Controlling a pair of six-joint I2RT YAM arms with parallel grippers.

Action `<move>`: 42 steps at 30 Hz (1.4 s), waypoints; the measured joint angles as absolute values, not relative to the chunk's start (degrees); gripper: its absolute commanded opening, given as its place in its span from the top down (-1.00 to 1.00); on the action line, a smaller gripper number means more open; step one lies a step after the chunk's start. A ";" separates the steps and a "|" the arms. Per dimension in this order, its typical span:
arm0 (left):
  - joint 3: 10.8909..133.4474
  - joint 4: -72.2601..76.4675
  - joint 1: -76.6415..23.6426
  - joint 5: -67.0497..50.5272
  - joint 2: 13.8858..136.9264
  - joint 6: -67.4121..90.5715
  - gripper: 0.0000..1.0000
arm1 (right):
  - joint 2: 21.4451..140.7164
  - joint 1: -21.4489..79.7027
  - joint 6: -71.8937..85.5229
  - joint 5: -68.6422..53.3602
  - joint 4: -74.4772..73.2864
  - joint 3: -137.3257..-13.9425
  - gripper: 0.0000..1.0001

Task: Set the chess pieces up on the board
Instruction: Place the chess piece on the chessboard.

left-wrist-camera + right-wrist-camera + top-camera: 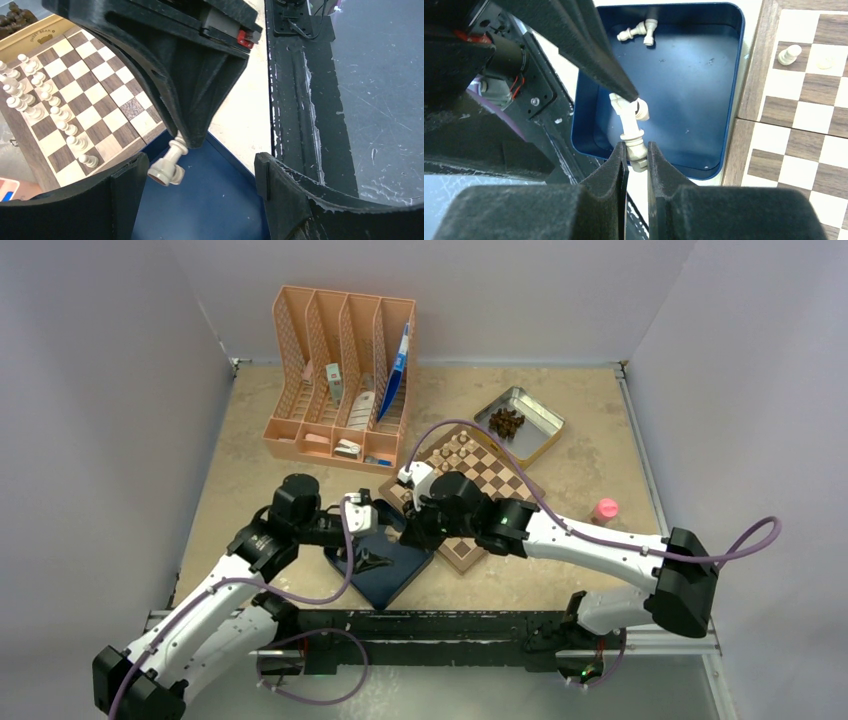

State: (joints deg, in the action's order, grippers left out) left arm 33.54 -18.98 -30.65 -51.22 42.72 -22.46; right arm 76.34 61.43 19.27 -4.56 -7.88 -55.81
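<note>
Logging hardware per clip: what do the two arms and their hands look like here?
Both the left arm and right arm have white link shells and black joint housings, each carrying a lilac cable. The left hand and right hand are matte black with wedge-shaped fingers.

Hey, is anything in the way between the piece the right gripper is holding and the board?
Yes, the left gripper. Its open fingers flank the chess piece that the right gripper pinches above the blue tray, with one finger on the side toward the board.
</note>
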 measured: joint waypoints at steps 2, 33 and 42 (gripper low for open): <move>34.04 -19.07 -30.65 -51.13 43.64 -23.31 -0.54 | 76.34 61.43 18.87 -5.30 -7.90 -55.81 0.82; 38.44 -22.28 -30.61 -52.14 48.77 -24.25 0.94 | 71.26 61.49 16.88 -9.61 -8.69 -55.51 0.66; 36.62 -13.30 -30.61 -50.94 43.68 -11.29 1.00 | 61.14 61.43 26.94 -5.61 3.46 -48.80 0.18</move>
State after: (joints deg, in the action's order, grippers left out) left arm 36.62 -13.30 -30.61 -50.94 43.68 -11.29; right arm 61.14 61.43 26.94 -5.61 3.46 -48.80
